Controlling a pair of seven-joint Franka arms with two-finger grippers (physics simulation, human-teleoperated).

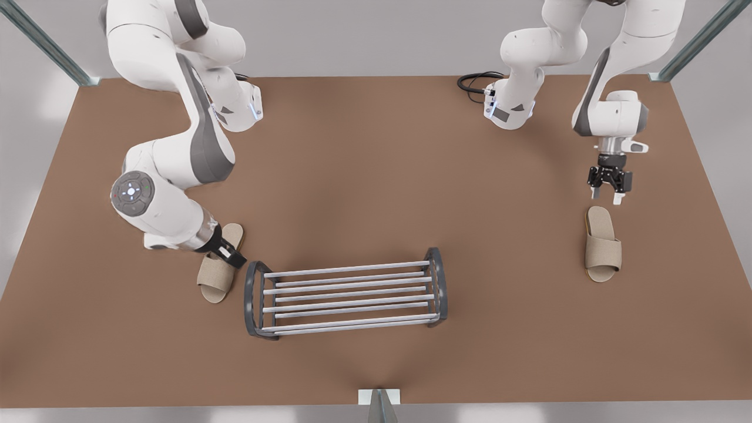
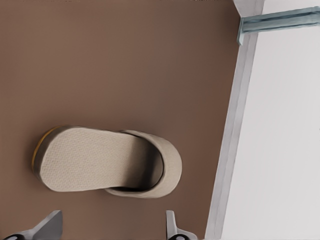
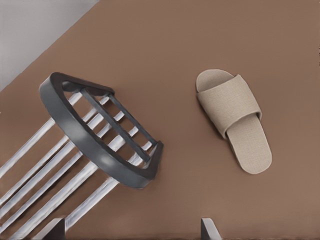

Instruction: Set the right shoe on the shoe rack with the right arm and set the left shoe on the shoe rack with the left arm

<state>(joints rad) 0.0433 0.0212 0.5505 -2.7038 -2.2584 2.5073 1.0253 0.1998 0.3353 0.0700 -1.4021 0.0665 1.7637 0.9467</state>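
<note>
The left gripper point(image 1: 608, 192) is hanging with its fingers spread and nothing between them, just off the heel end of the left shoe point(image 1: 602, 244), which is lying flat on the table point(image 1: 376, 176) toward the edge at the front view's right. That slipper's long axis is running from the far edge toward the near edge, strap end nearer the near edge. In the left wrist view the two fingertips of the gripper point(image 2: 110, 232) are sitting beside the shoe's point(image 2: 107, 162) long side, so the jaws are spread along its length, not across its width. The right gripper point(image 1: 228, 254) is reaching low over the right shoe point(image 1: 212, 281), also released. Its wrist view is showing the slipper point(image 3: 235, 120) ahead of the fingers, apart from them. This shoe is lying just beside the dark end frame of the shoe rack point(image 1: 346, 291), which is standing bare near the middle of the near edge. The right arm is therefore much nearer the rack point(image 3: 95, 145), while the left arm will probably be carrying its shoe well across the table. No brand, label or writing is showing on either slipper or on the rack.
</note>
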